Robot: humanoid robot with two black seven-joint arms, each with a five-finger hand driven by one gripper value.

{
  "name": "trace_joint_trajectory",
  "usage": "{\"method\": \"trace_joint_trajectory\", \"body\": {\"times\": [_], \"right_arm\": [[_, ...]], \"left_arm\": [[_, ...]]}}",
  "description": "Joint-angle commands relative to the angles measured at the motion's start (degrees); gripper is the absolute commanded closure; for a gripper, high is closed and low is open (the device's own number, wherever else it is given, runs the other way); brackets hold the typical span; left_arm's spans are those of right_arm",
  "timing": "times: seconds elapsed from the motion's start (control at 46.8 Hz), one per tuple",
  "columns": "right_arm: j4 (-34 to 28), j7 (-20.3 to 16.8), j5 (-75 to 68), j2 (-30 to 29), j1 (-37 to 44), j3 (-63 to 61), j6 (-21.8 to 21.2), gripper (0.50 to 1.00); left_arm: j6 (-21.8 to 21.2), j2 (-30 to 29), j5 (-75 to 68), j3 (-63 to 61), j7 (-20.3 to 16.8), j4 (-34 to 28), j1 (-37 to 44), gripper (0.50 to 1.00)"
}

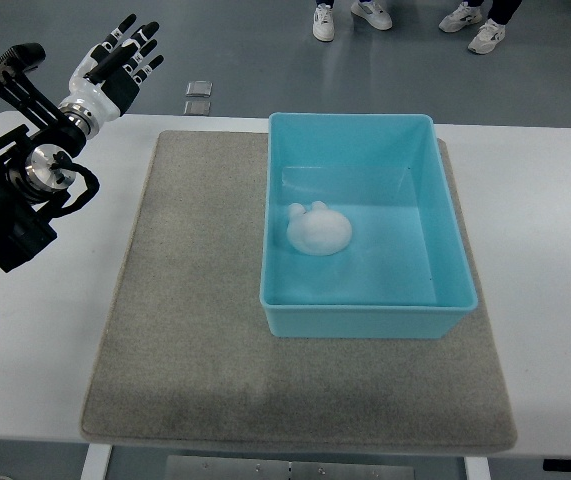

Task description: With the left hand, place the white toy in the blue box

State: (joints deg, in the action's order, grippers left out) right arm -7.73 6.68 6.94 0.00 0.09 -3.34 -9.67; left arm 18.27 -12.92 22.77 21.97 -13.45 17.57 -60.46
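1. Left hand (117, 58): white palm shell w/ black segmented fingers (137, 45), spread apart & holding nothing. It sits up past the table's far-left corner, arm black w/ metal joints coming in from the left edge.
2. White toy (318, 230): rounded, soft-looking lump w/ small bumps on top. Lies inside the blue box, on its floor toward the left wall, well right of & below the fingers, not touching them.
3. Blue box (445, 240): smooth glossy plastic, rectangular, open top, rounded corners, walls tapering inward.
4. Mat (195, 300): grey, felt-like coarse weave, rectangular, under the box.
5. Table (545, 220): smooth white top, rounded corners.
6. Floor beyond fingertips: two small square metal plates (198, 96); persons' white sneakers (405, 15) at the top edge.
7. Right hand not seen.
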Motion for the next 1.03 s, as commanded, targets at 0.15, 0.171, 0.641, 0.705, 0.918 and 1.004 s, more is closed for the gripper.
{"method": "trace_joint_trajectory", "body": {"times": [0.15, 0.171, 0.641, 0.705, 0.918, 1.004], "right_arm": [[0.0, 0.0, 0.0, 0.0, 0.0, 0.0, 0.0, 0.564], [0.0, 0.0, 0.0, 0.0, 0.0, 0.0, 0.0, 0.564], [-0.44, 0.0, 0.0, 0.0, 0.0, -0.18, -0.53, 0.564], [-0.62, 0.0, 0.35, 0.0, -0.09, 0.0, -0.79, 0.564], [-0.7, 0.0, 0.26, 0.0, -0.44, 0.0, -0.79, 0.564], [-0.7, 0.0, 0.35, 0.0, -0.61, 0.09, -0.79, 0.564]], "left_arm": [[0.19, 0.0, 0.0, -0.09, 0.01, -0.08, -0.01, 0.512], [0.19, 0.0, 0.0, -0.09, 0.01, -0.08, -0.01, 0.512], [0.19, 0.0, 0.0, -0.09, 0.01, -0.35, -0.01, 0.51], [0.19, 0.0, 0.0, -0.09, 0.01, -0.35, -0.01, 0.51], [0.19, 0.0, 0.0, 0.0, 0.01, -0.35, -0.01, 0.508], [0.19, 0.0, 0.0, 0.0, 0.01, -0.35, -0.01, 0.51]]}}
